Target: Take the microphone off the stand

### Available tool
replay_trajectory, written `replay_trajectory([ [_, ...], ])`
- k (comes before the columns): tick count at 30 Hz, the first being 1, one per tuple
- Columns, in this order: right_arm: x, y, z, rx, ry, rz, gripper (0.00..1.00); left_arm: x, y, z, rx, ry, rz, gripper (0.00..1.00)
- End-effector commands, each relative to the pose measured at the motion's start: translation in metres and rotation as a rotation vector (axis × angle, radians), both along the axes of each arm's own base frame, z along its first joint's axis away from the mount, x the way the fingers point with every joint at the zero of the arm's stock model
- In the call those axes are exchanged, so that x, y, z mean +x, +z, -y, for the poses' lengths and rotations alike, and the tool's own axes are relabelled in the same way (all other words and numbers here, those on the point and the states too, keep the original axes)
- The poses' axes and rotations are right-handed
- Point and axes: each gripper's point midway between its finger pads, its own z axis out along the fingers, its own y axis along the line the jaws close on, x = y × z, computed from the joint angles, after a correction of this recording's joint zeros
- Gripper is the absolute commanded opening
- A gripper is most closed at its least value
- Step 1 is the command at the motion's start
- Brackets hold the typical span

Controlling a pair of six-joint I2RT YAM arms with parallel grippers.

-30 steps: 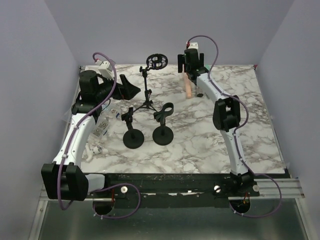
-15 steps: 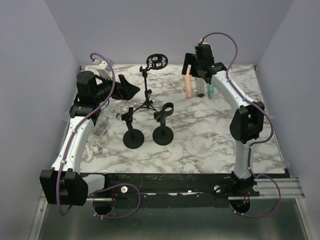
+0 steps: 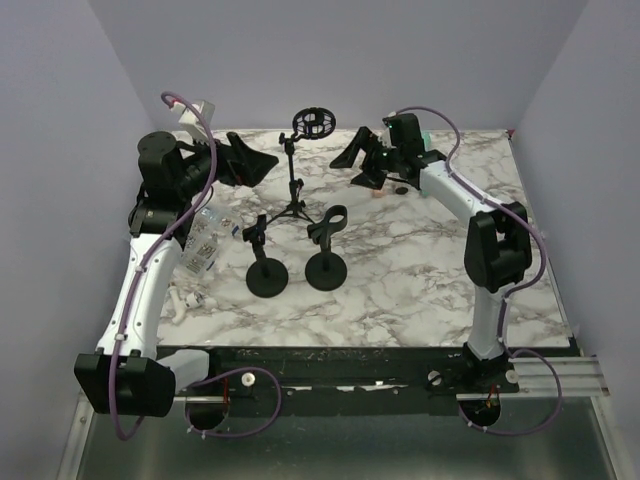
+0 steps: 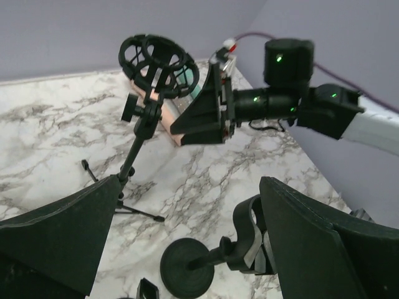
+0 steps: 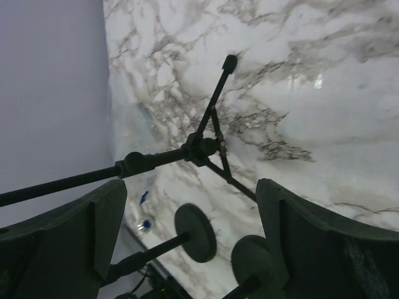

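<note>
Top cam high overhead; wrist cams low, close-up (both w/ tripod stand (image 4: 134, 156) (image 5: 199, 148))

Soft, even light falls from overhead on the white grey-veined marble table top (image 3: 400, 270), bright but not harsh. The two black round-based stands (image 3: 326, 270) throw only faint, short shadows. The overhead view is sharp throughout, dimmer along the grey metal ledge (image 3: 330, 440) at the bottom. In the wrist views the black fingers (image 4: 56, 243) of the left gripper (image 4: 190, 187) and of the right gripper (image 5: 190, 187) loom dark and slightly soft, and a small white glare (image 5: 319, 81) sits on the marble
</note>
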Motion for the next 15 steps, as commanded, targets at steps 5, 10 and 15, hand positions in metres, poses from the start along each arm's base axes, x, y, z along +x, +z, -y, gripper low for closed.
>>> replay_trajectory([
  [5,-0.026,0.006,-0.069,0.455,0.191,-0.172,0.90,0.004,0.020,0.004,0.059,-0.063,0.078,0.98],
  [10,-0.033,-0.005,-0.085,0.499,0.217,-0.224,0.85,0.004,-0.009,0.000,0.109,-0.054,0.058,0.98],
  [15,-0.035,-0.010,-0.094,0.526,0.237,-0.252,0.81,-0.001,-0.017,0.002,0.100,-0.060,0.043,0.98],
])
